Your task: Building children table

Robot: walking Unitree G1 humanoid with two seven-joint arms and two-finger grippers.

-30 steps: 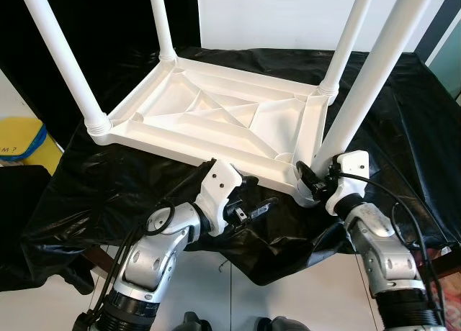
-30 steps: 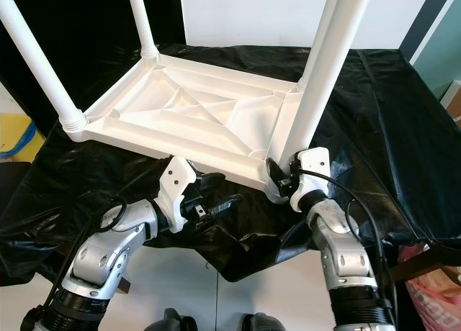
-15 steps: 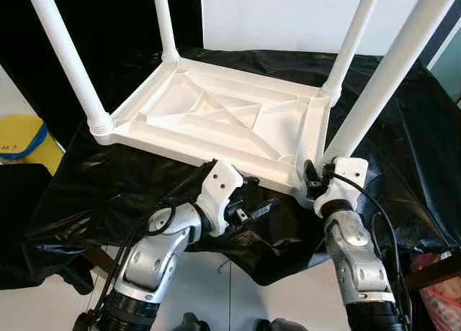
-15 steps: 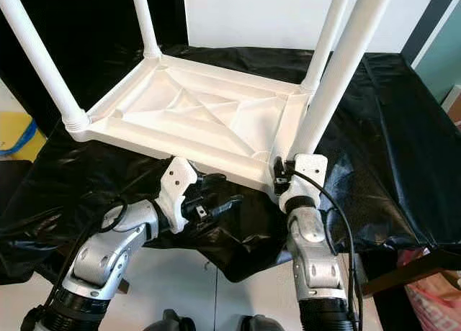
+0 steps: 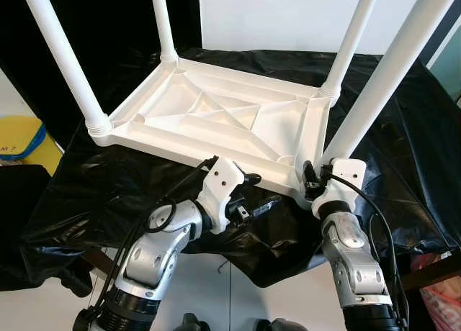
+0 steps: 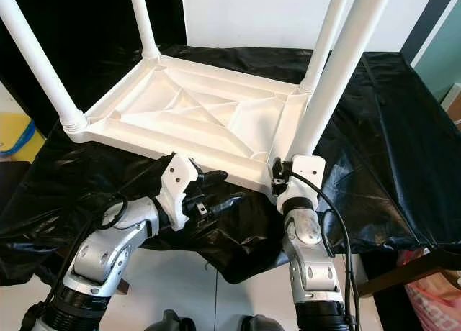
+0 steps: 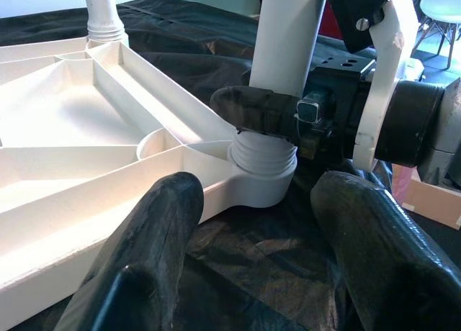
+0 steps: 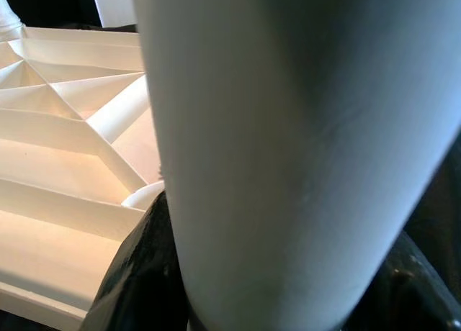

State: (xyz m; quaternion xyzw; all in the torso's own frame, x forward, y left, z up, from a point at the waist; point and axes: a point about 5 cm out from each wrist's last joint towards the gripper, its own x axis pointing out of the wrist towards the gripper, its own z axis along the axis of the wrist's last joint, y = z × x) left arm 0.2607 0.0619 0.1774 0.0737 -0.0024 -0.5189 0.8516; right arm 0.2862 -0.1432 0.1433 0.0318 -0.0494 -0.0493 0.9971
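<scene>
Right pincer [image 5: 311,185] clamped around near-right leg [image 5: 382,79] just above its threaded collar, positioned to turn or steady the leg in its corner socket. Left pincer [image 5: 253,196] spread wide, gripping nothing, hovering beside the near rim, likely ready to brace. Tabletop [image 5: 216,119] inverted on the black-draped surface [image 5: 108,187], ribs up, exposing the sockets. All four legs standing upright at the corners.
</scene>
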